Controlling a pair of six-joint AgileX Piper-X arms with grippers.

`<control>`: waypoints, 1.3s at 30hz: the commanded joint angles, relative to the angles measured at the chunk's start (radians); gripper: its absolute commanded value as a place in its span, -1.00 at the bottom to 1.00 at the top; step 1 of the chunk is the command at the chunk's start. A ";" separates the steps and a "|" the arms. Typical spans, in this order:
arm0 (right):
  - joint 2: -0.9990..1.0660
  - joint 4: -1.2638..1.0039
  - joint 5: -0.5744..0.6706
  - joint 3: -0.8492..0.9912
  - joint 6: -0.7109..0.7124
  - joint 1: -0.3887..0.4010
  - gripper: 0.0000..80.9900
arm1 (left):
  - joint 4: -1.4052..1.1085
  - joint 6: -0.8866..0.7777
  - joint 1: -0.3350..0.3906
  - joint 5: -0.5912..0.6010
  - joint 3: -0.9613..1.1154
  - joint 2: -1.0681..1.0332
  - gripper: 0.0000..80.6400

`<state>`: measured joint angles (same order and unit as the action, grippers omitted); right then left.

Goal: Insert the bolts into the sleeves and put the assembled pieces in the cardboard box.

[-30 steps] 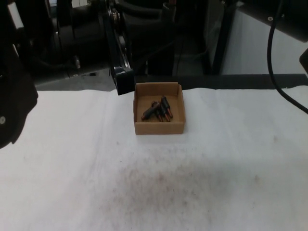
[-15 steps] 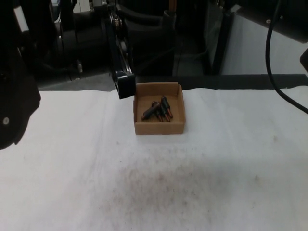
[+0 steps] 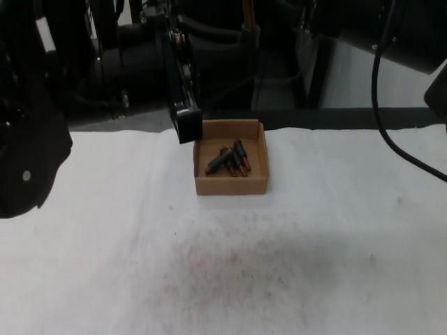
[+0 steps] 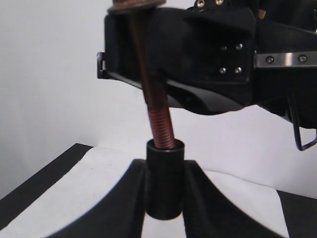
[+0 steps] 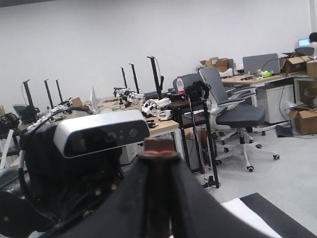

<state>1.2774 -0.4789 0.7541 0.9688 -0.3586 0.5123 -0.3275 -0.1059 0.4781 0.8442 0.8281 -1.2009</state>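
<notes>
In the left wrist view my left gripper [image 4: 164,171] is shut on a black sleeve [image 4: 163,193], held upright between its two fingers. A copper threaded bolt [image 4: 151,99] stands slightly tilted with its tip inside the sleeve's mouth. In the right wrist view my right gripper [image 5: 157,163] is shut on the bolt head [image 5: 158,146]. The cardboard box [image 3: 230,185] sits at the back middle of the bench and holds several dark assembled pieces [image 3: 229,160]. A dark arm [image 3: 28,153] looms at the left edge of the high view.
A white cloth [image 3: 279,265] covers the bench, stained dark in the middle front. A black bracket [image 3: 187,122] hangs just behind the box's back left corner. A black cable [image 3: 391,139] curves over the far right of the bench.
The dark arm at the left edge has shifted a little to the right and grown larger. The black bracket behind the box has moved right, and the cable has moved left. The box is unchanged.
</notes>
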 commanded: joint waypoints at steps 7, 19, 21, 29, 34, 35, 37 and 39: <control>-0.004 -0.003 0.031 0.000 0.023 0.011 -0.98 | -0.239 -0.150 -0.046 -0.073 0.011 0.001 -0.99; -0.004 -0.003 0.031 0.000 0.023 0.011 -0.98 | -0.246 -0.198 -0.095 -0.042 0.011 0.004 -0.99; -0.004 -0.003 0.031 0.000 0.023 0.011 -0.99 | -0.246 -0.193 -0.095 -0.043 0.011 0.004 -0.99; -0.004 -0.003 0.021 0.000 0.018 0.011 0.01 | -0.246 -0.190 -0.095 -0.035 0.011 0.004 -0.99; -0.004 -0.003 -0.001 0.000 0.003 0.011 0.10 | -0.246 -0.190 -0.095 -0.035 0.011 0.004 -0.99; -0.004 -0.003 -0.001 0.000 0.003 0.011 0.10 | -0.246 -0.190 -0.095 -0.035 0.011 0.004 -0.99; -0.004 -0.008 -0.001 0.000 0.003 0.011 0.10 | -0.246 -0.190 -0.095 -0.035 0.011 0.004 -0.99; -0.004 -0.031 -0.001 0.000 0.000 0.008 0.10 | -0.229 -0.190 -0.095 -0.035 0.011 0.004 -0.99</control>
<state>1.2801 -0.4856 0.7545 0.9699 -0.3519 0.5228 -0.5529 -0.2909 0.3840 0.8168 0.8239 -1.2125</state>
